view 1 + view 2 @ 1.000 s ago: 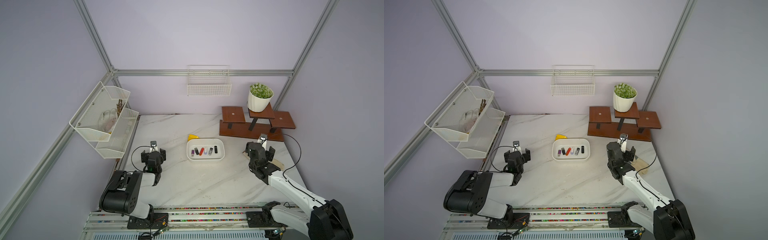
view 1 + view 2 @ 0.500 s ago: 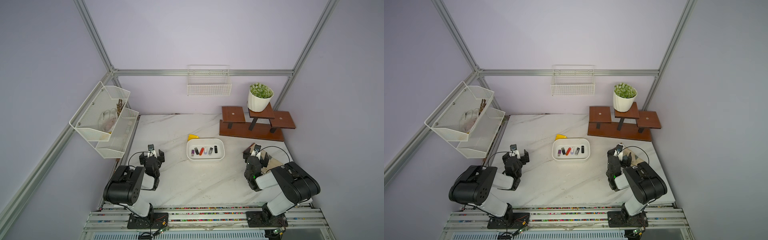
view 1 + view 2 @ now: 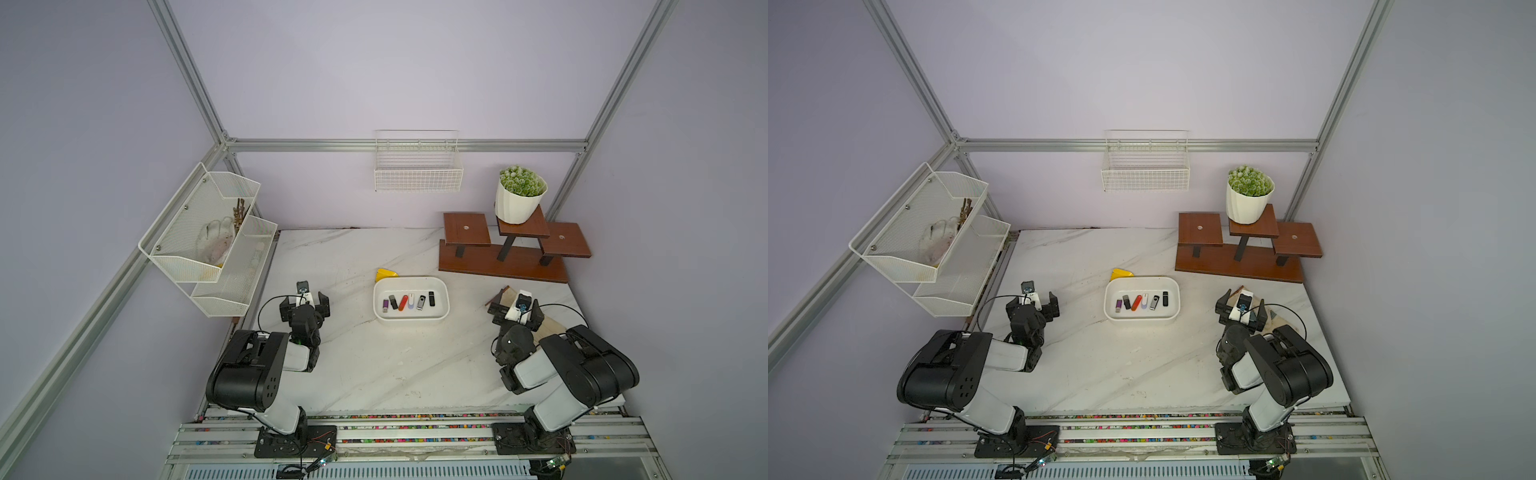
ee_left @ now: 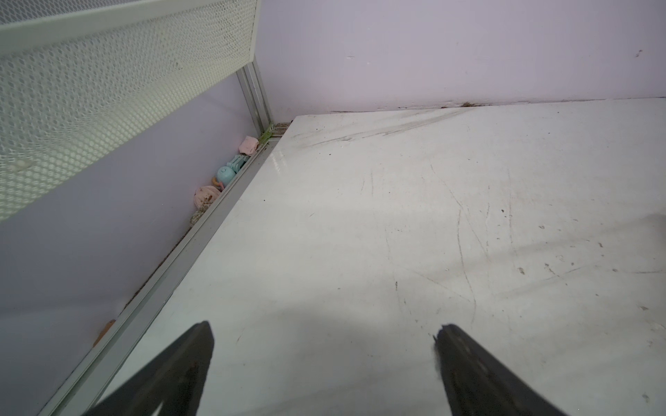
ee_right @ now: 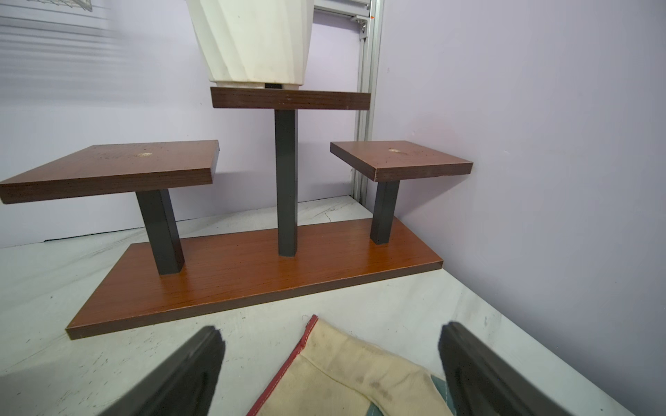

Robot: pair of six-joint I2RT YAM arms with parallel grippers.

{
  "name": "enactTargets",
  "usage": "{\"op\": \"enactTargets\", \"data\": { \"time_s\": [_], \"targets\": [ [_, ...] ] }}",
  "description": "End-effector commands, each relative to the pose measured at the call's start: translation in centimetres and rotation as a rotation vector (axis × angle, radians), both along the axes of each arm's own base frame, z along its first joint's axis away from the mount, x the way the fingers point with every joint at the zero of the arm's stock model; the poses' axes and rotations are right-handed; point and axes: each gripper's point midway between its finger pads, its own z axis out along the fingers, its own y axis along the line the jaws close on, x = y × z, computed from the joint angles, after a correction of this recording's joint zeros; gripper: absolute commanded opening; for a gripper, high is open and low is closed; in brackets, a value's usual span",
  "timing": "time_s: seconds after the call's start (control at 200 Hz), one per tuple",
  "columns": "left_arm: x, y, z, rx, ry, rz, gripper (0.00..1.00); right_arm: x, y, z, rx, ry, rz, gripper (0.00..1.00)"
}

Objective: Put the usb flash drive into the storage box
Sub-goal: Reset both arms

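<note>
Only the right arm has clearly changed its pose since 1 second ago, the left one barely moving. Now the left claw [image 3: 304, 306] hangs spread wide over bare worktop [image 3: 374, 361], holding nothing. The right claw [image 3: 516, 309] is likewise spread and empty, above a cream cloth pouch [image 5: 346, 363] in front of the wooden stand [image 5: 252, 273]. Between the 2 arms, the storage box [image 3: 411, 321] sits mid-worktop, with 6 usb flash drives [image 3: 402, 302] lying side by side inside it.
</note>
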Motion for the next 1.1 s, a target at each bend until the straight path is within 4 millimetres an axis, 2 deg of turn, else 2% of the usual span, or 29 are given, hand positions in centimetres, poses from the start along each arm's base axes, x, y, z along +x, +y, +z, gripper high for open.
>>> {"op": "enactTargets", "data": {
  "time_s": [0.0, 0.135, 0.195, 0.26, 0.295, 0.33, 0.37, 0.485, 0.545, 0.645, 0.685, 0.845, 1.095],
  "targets": [
    [0.7, 0.1, 1.6, -0.016, -0.052, 0.006, 1.0, 1.0, 0.5, 0.4, 0.002, 0.001, 0.029, 0.99],
    [0.7, 0.1, 1.5, -0.015, -0.051, 0.006, 1.0, 3.0, 1.1, -0.4, 0.005, 0.084, 0.091, 0.99],
    [0.7, 0.1, 1.5, -0.015, -0.05, 0.006, 1.0, 2.5, 1.0, -0.2, 0.004, 0.063, 0.094, 0.99],
    [0.7, 0.1, 1.5, -0.015, -0.05, 0.007, 1.0, 0.8, 1.2, 0.3, 0.013, 0.008, 0.132, 0.99],
    [0.7, 0.1, 1.5, -0.015, -0.049, 0.006, 1.0, -0.2, 1.7, -0.2, 0.004, 0.004, 0.185, 0.99],
    [0.7, 0.1, 1.5, -0.015, -0.05, 0.006, 1.0, -0.3, 3.2, -0.7, -0.046, 0.012, 0.277, 0.99],
    [0.7, 0.1, 1.5, -0.016, -0.05, 0.006, 1.0, 0.3, 3.5, -0.6, -0.05, 0.011, 0.27, 0.99],
    [0.7, 0.1, 1.5, -0.015, -0.05, 0.007, 1.0, 0.9, 2.8, -0.8, -0.03, 0.019, 0.251, 0.99],
    [0.7, 0.1, 1.5, -0.016, -0.051, 0.006, 1.0, 2.3, 1.8, -0.8, 0.006, 0.024, 0.205, 0.99],
    [0.7, 0.1, 1.6, -0.016, -0.052, 0.006, 1.0, 4.3, 1.1, -2.2, 0.065, 0.148, 0.203, 0.99],
    [0.7, 0.1, 1.5, -0.015, -0.05, 0.006, 1.0, 4.2, 1.0, -2.5, 0.069, 0.166, 0.203, 0.99],
    [0.7, 0.1, 1.5, -0.015, -0.049, 0.006, 1.0, 3.5, 1.0, -1.7, 0.051, 0.083, 0.208, 0.99],
    [0.7, 0.1, 1.4, -0.016, -0.051, 0.003, 1.0, 4.0, 0.9, -2.0, 0.062, 0.112, 0.201, 0.99]
  ]
}}
